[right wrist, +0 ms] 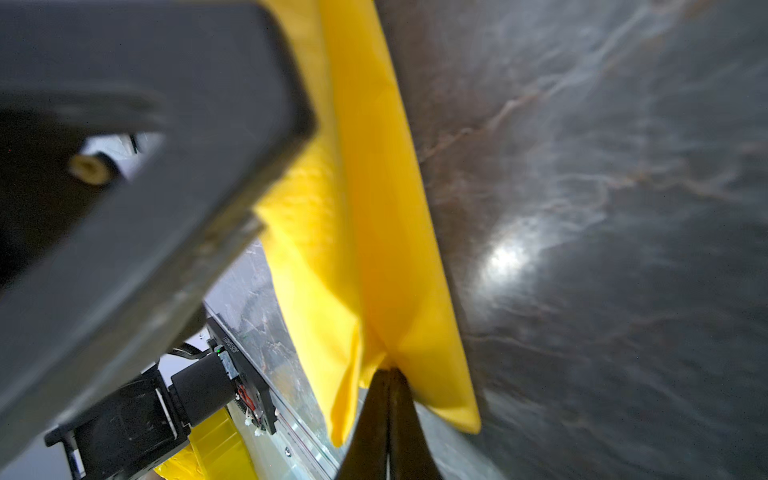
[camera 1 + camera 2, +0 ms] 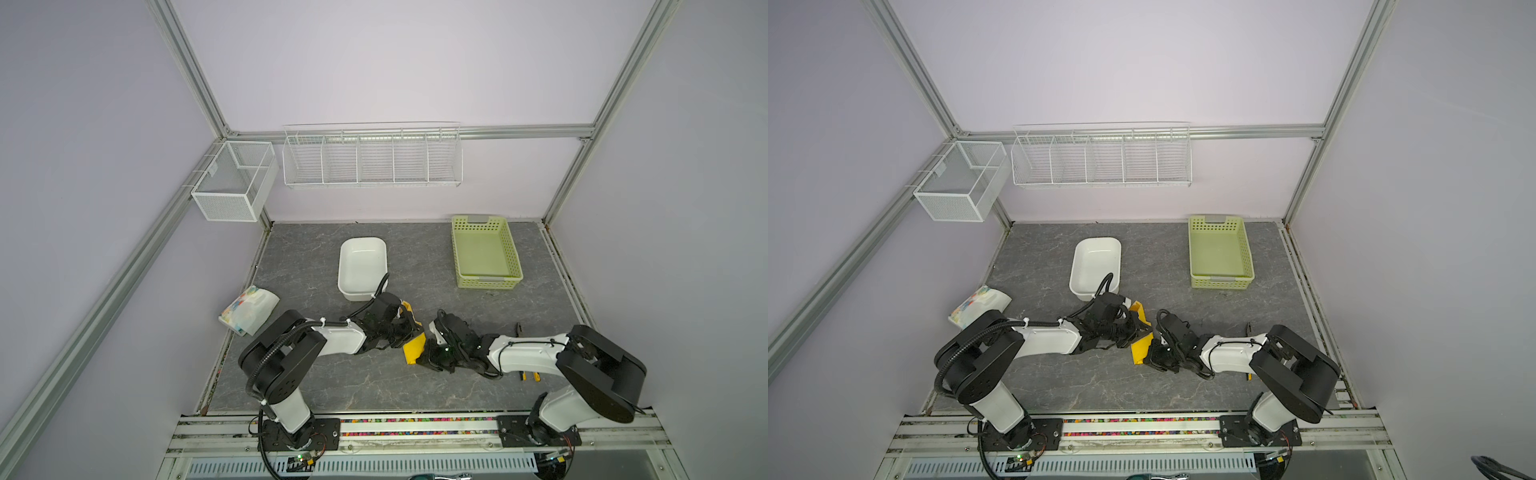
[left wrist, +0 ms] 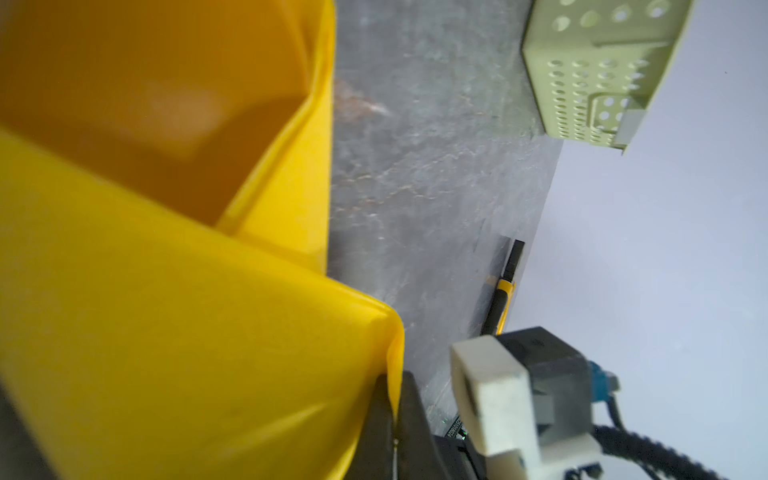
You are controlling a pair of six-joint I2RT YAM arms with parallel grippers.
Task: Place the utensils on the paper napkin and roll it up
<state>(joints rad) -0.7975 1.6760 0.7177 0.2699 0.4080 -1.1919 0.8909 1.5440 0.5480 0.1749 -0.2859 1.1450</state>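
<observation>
Both my end effectors are clamped on the napkin (image 2: 414,352), which lies as a loose, half-rolled fold near the middle of the bench (image 2: 332,386). My left end effector (image 3: 392,419) pinches 1 edge of the fold. My right end effector (image 1: 388,384) nips a bunched spot near a corner, where the paper puckers into creases. I cannot see the utensils. If they lie inside the fold, the paper hides them.

The main risk, I judge, is tearing: the sheet is thin, and with 2 tight grips on it, any pull apart could rip it at the puckered spot. The left wrist view shows a wide hollow in the fold, so the roll is slack. It could spring open on release, or let whatever is inside slide out of an open end if I tilt it. My end effectors also sit very close together, so a careless turn could knock 1 against the other.
</observation>
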